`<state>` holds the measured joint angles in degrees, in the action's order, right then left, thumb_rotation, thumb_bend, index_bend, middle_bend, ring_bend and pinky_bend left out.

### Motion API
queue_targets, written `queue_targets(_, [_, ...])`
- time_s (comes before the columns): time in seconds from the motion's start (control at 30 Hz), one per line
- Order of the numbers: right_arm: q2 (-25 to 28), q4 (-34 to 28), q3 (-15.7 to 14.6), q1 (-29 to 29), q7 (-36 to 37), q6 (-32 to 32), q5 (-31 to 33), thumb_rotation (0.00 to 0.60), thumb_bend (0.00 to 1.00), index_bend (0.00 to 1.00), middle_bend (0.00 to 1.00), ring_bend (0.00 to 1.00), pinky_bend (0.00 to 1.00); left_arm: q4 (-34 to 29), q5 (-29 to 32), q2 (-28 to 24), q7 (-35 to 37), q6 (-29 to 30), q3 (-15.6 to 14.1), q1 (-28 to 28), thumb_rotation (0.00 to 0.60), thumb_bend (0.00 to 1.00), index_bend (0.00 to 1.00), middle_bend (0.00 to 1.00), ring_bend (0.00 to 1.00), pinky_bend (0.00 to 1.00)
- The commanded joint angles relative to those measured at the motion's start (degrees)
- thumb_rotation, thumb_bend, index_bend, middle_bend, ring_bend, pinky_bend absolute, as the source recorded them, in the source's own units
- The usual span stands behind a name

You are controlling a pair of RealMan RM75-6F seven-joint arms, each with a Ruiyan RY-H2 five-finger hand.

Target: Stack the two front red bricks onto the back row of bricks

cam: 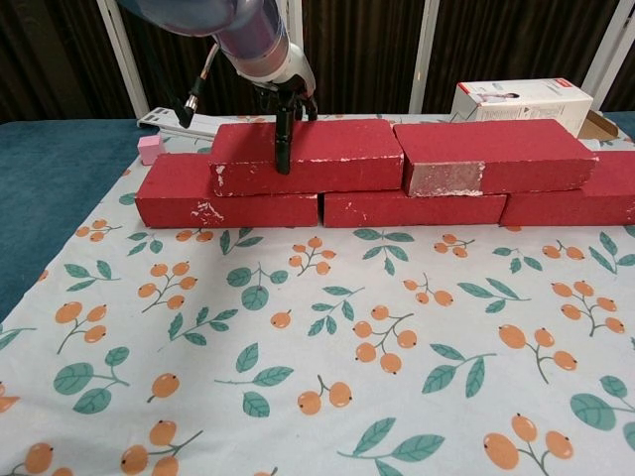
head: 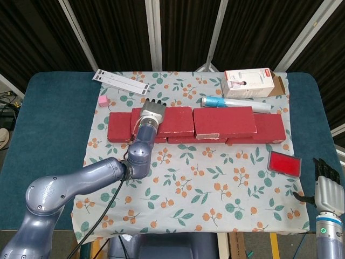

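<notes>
Nearest to the camera, the right hand [head: 327, 186] sits low at the front right edge of the bench [head: 48, 140], off the floral tablecloth [head: 188, 183], fingers loosely apart and holding nothing. Just up from it, a flat red rectangular pad [head: 284, 162] lies on the cloth.

Next back is the brick pile. The bottom row of rough red bricks [cam: 397, 209] runs left to right across the cloth. Two more bricks already sit on top of that row: the left stacked red brick [cam: 327, 154] and the right stacked red brick [cam: 496, 154], butted end to end.

The left hand [head: 152, 112] is draped over the left stacked brick. In the chest view its dark fingers [cam: 283, 139] hang down over the brick's front face, thumb-side hooked over the front edge, though I can't tell how firmly it holds the brick, if at all.

Behind the bricks: a small pink cube [head: 103, 101] at the left, a blue and white tube [head: 234, 102] lying just behind the right brick, a white slotted strip [head: 122, 81] further back left, and a white cardboard box [head: 251, 83] back right.
</notes>
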<state>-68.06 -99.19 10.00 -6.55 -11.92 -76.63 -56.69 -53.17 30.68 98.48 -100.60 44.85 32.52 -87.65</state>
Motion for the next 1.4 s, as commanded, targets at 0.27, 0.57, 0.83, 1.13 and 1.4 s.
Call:
queue_targets(0.27, [-0.1, 0.0, -0.2, -0.2, -0.5, 0.3, 0.4, 0.6, 0.07, 0.0, 0.0, 0.0, 0.0, -8.5, -2.7, -7.2, 3.8, 2.4, 1.8, 2.2, 0.6, 0.0, 0.03, 0.0, 0.0, 0.08])
queue_targets(0.57, [0.2, -0.4, -0.2, 0.0, -0.4, 0.0, 0.4, 0.6, 0.07, 0.0, 0.0, 0.0, 0.0, -25.9, -8.6, -20.4, 9.7, 2.6, -0.8, 10.4, 0.6, 0.0, 0.04, 0.09, 0.0, 0.08])
queue_targets(0.83, [0.3, -0.8, -0.3, 0.1, -0.5, -0.3, 0.1, 0.6, 0.07, 0.0, 0.0, 0.0, 0.0, -36.7, -14.7, -29.8, 17.3, -0.2, -7.2, 18.8, 0.6, 0.0, 0.07, 0.14, 0.0, 0.08])
queue_targets(1.13, [-0.1, -1.0, -0.3, 0.0, -1.1, -0.8, 0.1, 0.6, 0.07, 0.0, 0.0, 0.0, 0.0, -35.5, -15.6, -31.3, 23.6, -5.6, -14.9, 19.9, 0.6, 0.0, 0.1, 0.15, 0.0, 0.08])
queue_targets(1.4, [-0.2, -0.9, -0.2, 0.1, -0.9, -1.0, 0.2, 0.6, 0.07, 0.0, 0.0, 0.0, 0.0, -32.8, -16.8, -29.6, 28.1, -8.7, -18.8, 17.7, 0.6, 0.0, 0.08, 0.15, 0.0, 0.08])
